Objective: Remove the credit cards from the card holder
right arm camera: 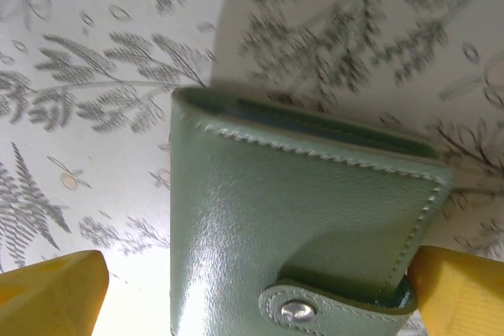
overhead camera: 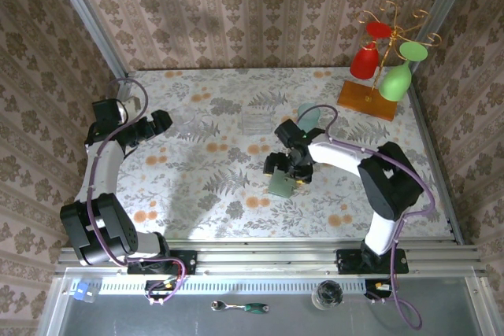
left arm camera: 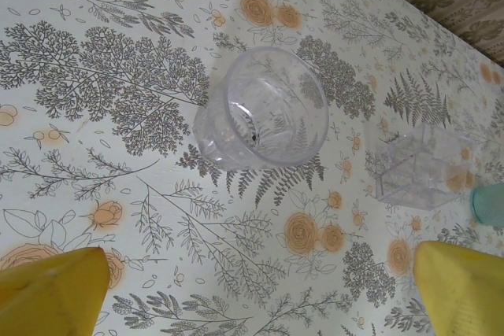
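My left arm (overhead camera: 101, 164) rises from its near-left base, folds at the elbow far out on the left and reaches rightward with the wrist roughly level. The left gripper (overhead camera: 164, 121) is spread wide, its yellow fingers (left arm camera: 51, 293) sitting in the two lower corners of the wrist view. My right arm (overhead camera: 379, 180) bends in from the right and stretches leftward, wrist tipped downward. The right gripper (overhead camera: 288, 172) is spread wide as well, its yellow fingers (right arm camera: 461, 293) far apart.

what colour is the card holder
The holder is plain grey-green; the right wrist view shows it best.
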`<action>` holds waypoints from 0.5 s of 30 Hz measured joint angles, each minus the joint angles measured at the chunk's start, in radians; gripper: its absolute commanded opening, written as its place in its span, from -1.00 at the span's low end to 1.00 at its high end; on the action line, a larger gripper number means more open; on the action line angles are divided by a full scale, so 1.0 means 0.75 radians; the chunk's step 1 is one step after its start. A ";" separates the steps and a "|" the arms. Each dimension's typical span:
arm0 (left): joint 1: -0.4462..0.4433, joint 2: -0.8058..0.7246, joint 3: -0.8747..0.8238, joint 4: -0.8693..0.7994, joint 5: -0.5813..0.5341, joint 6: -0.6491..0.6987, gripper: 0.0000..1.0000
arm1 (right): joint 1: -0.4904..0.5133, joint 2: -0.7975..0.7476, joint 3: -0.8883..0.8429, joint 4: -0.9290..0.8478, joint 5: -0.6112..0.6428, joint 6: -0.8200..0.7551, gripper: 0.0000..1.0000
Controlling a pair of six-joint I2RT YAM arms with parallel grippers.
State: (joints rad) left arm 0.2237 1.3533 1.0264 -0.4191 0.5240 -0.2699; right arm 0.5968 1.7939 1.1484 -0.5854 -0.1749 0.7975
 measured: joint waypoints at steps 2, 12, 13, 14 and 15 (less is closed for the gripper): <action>0.001 0.000 0.000 0.002 0.006 -0.001 1.00 | 0.012 0.043 0.051 -0.006 0.021 -0.013 0.95; 0.001 0.000 0.000 0.010 0.031 -0.011 1.00 | 0.116 0.142 0.205 -0.121 0.130 -0.024 0.94; 0.001 0.000 0.000 0.010 0.032 -0.011 1.00 | 0.126 0.142 0.212 -0.138 0.143 -0.026 0.94; 0.001 0.000 0.000 0.010 0.034 -0.012 1.00 | 0.135 0.142 0.216 -0.152 0.157 -0.028 0.95; 0.001 0.000 0.000 0.010 0.037 -0.014 1.00 | 0.142 0.144 0.221 -0.167 0.165 -0.032 0.95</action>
State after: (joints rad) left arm 0.2241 1.3533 1.0264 -0.4114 0.5514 -0.2802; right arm 0.7036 1.9018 1.3140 -0.7105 -0.0509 0.7734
